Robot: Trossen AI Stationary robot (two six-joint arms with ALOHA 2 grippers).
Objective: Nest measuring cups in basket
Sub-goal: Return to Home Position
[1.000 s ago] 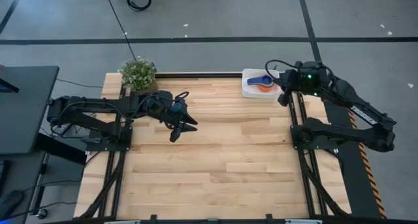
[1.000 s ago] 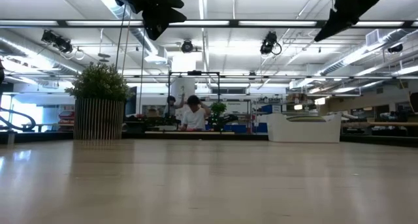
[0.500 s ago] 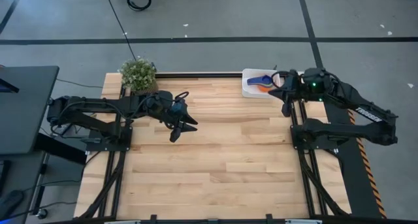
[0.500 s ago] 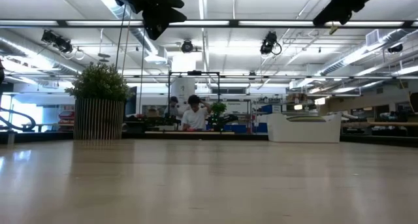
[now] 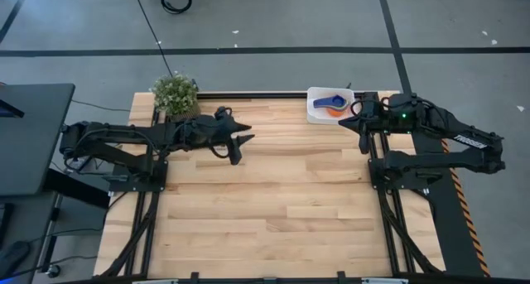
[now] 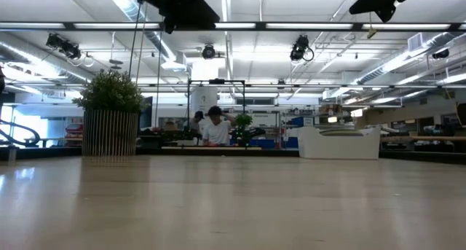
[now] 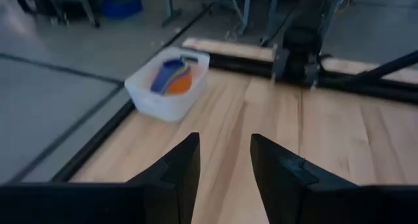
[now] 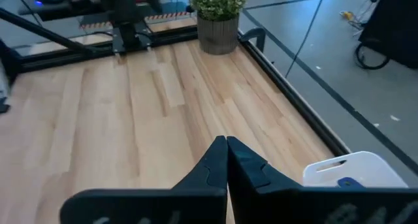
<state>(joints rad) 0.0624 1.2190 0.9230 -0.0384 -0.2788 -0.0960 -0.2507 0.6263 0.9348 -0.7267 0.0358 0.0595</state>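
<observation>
Moved: right gripper (image 8: 226,145) drawn back from the basket (image 5: 313,113); left gripper (image 7: 225,149) swung level.
Fingers: right pressed together; left narrowly apart, empty.
Cups (image 5: 333,104): nested in the basket, long axis along the table's back edge.

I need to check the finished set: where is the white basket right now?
In the high view the basket sits at the far edge of the table on the right side, beside the right gripper, with the measuring cups inside.

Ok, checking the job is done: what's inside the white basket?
Nested measuring cups lie in the basket; blue and orange ones show. Any cups beneath them are covered, so the full set cannot be counted.
</observation>
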